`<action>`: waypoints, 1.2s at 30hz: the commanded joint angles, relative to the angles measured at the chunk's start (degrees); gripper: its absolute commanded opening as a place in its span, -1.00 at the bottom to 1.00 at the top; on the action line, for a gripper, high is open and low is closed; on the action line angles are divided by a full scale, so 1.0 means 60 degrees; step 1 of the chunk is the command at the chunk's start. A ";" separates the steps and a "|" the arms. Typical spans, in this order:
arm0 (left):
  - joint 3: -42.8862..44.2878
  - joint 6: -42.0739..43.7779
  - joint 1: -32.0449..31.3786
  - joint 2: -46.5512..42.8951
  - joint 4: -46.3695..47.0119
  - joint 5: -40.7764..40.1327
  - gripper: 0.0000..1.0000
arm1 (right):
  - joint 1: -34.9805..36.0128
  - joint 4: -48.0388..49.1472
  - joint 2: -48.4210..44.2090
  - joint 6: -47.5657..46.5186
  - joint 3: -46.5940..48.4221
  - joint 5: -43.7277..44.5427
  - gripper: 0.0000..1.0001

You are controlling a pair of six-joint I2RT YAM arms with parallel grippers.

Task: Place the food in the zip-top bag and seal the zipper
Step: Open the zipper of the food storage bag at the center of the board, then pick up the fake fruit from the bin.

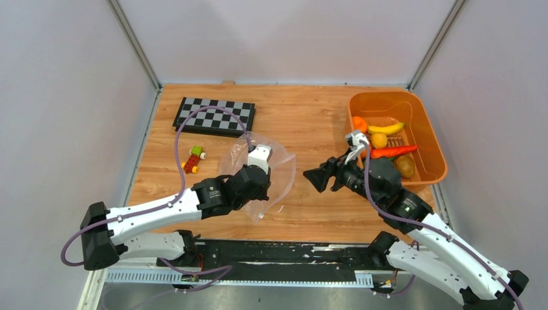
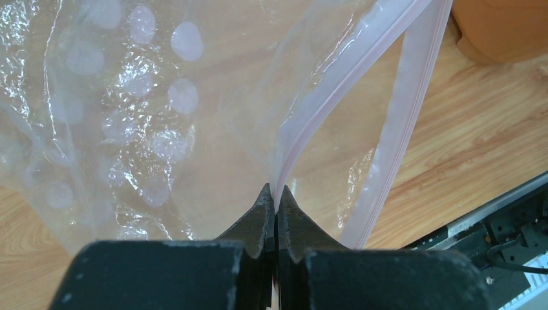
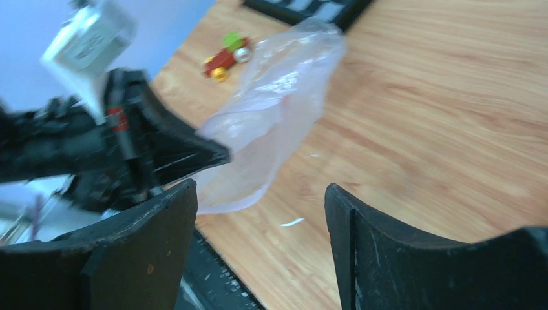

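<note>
The clear dotted zip-top bag (image 1: pixel 279 169) hangs lifted at table centre. My left gripper (image 1: pixel 260 186) is shut on its pink zipper (image 2: pixel 336 97) strip, pinching one lip while the other lip hangs apart, so the mouth gapes. It shows in the right wrist view too (image 3: pixel 278 116). My right gripper (image 1: pixel 318 178) is open and empty, just right of the bag, pointing at it. The food lies in the orange basket: orange ball (image 1: pixel 360 124), banana (image 1: pixel 386 128), yellow fruit (image 1: pixel 379 140), carrot (image 1: pixel 393 152), brown piece (image 1: pixel 405 166).
The orange basket (image 1: pixel 426 129) stands at the right edge. A folded chessboard (image 1: pixel 214 116) lies at the back left. Small block toys (image 1: pixel 193 158) lie left of the bag, also in the right wrist view (image 3: pixel 225 57). A black rail runs along the near table edge.
</note>
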 commanded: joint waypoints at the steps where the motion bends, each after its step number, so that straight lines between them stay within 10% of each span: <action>1: 0.0011 0.0240 0.0098 0.0057 0.0590 0.0301 -1.00 | 0.0030 -0.1486 -0.0324 0.0089 0.0827 0.3508 0.46; 12: -0.0186 0.0388 0.0564 0.0123 0.0829 0.0642 -1.00 | -0.0736 -0.2129 0.1379 -0.2812 0.2941 0.7928 0.76; 22: -0.0290 0.0484 0.0808 -0.0112 0.0553 0.0869 -1.00 | -0.7033 -0.1695 0.4236 -0.1347 0.3419 0.0925 0.83; 36: -0.0062 0.0574 0.0911 -0.0107 0.0256 0.1203 -1.00 | -0.8663 -0.1254 0.7849 -0.1752 0.4138 0.1641 0.75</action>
